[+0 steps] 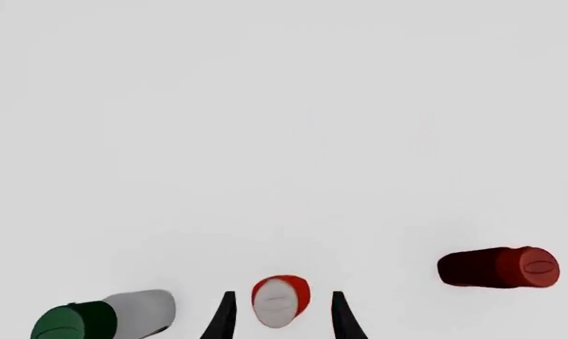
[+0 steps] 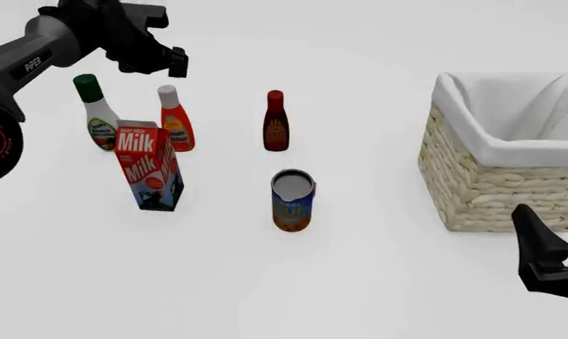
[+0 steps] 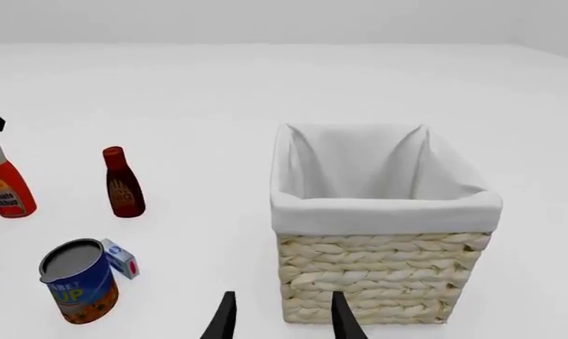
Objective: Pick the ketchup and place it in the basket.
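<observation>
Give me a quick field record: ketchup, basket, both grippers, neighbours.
ketchup: upright on the table, behind the milk carton, not gripped
basket: front view's right, nothing visible inside
left gripper: open, above the ketchup, fingers either side of its cap
right gripper: open, near the basket
neighbours: green-capped white bottle, dark red bottle, can

Simulated tabletop, featureless white table (image 2: 379, 282), groceries and wicker basket (image 2: 482, 191) rendered

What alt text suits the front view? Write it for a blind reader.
The left gripper hangs open above the upright ketchup, which stands among a milk carton, two other bottles and a can. The basket sits to the right.
</observation>
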`<control>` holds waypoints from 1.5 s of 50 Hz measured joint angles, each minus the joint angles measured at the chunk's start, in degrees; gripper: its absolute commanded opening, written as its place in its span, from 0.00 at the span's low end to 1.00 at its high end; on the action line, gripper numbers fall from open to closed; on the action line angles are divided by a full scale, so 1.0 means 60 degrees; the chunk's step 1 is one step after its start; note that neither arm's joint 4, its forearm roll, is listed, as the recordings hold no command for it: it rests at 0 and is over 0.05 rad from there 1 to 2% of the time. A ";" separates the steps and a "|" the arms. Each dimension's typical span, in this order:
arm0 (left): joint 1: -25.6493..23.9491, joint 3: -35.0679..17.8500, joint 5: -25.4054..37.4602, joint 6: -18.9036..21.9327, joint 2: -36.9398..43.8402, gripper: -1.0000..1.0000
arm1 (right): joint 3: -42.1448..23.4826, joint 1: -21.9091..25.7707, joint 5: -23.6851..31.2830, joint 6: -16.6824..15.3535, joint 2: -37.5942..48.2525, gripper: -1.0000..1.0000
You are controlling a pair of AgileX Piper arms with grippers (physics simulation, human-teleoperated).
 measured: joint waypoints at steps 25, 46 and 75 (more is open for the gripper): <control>-0.0017 0.0134 -0.0281 -0.0163 0.0416 1.00 | 0.0000 0.0007 -0.0260 -0.0030 0.0361 1.00; 0.0040 0.0356 -0.0512 -0.0244 0.0613 1.00 | 0.0000 0.0014 -0.0428 -0.0049 0.0601 1.00; 0.0131 0.0058 -0.0264 -0.0250 0.0443 0.00 | 0.0000 0.0021 -0.0398 -0.0064 0.0561 1.00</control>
